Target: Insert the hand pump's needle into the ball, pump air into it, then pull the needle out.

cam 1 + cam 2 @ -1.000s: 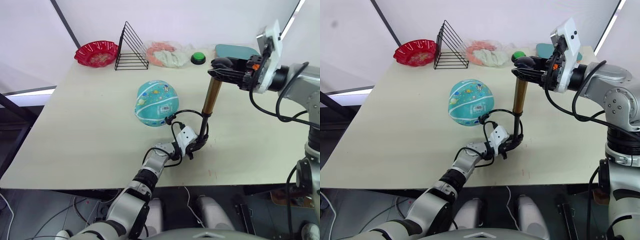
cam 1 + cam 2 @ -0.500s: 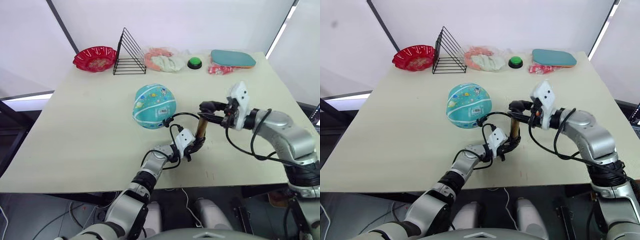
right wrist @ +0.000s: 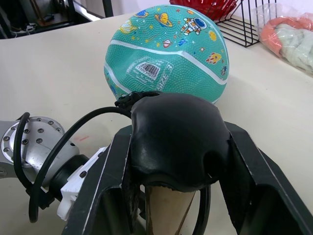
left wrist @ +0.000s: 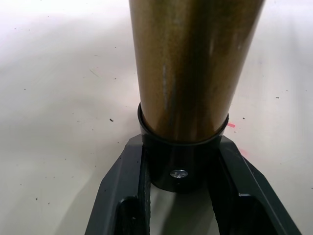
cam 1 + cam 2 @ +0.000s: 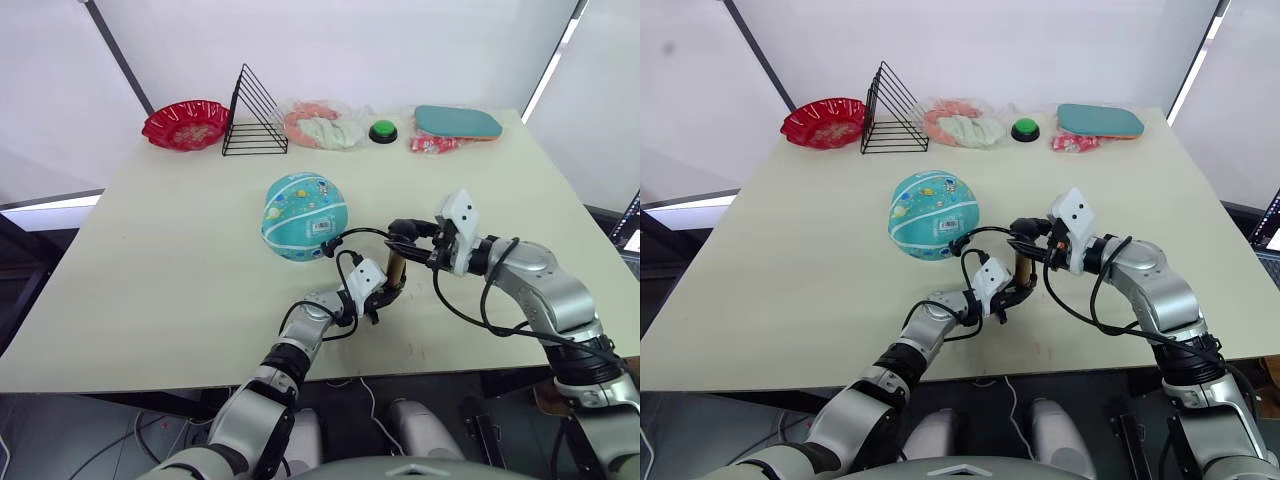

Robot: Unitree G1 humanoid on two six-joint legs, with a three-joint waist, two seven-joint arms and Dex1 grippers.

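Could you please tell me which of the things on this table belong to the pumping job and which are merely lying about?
In use:
- teal rubber ball with white seams
- amber-barrelled hand pump, base in left gripper, black T-handle in right gripper
- thin black hose reaching the ball

Lying about:
- red bowl
- black wire rack
- bagged pink and white cloth
- green button
- teal paddle

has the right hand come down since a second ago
Yes. The right hand, shut on the hand pump handle, was raised high above the pump's base; now it sits low, beside the ball, with the pump pushed short.
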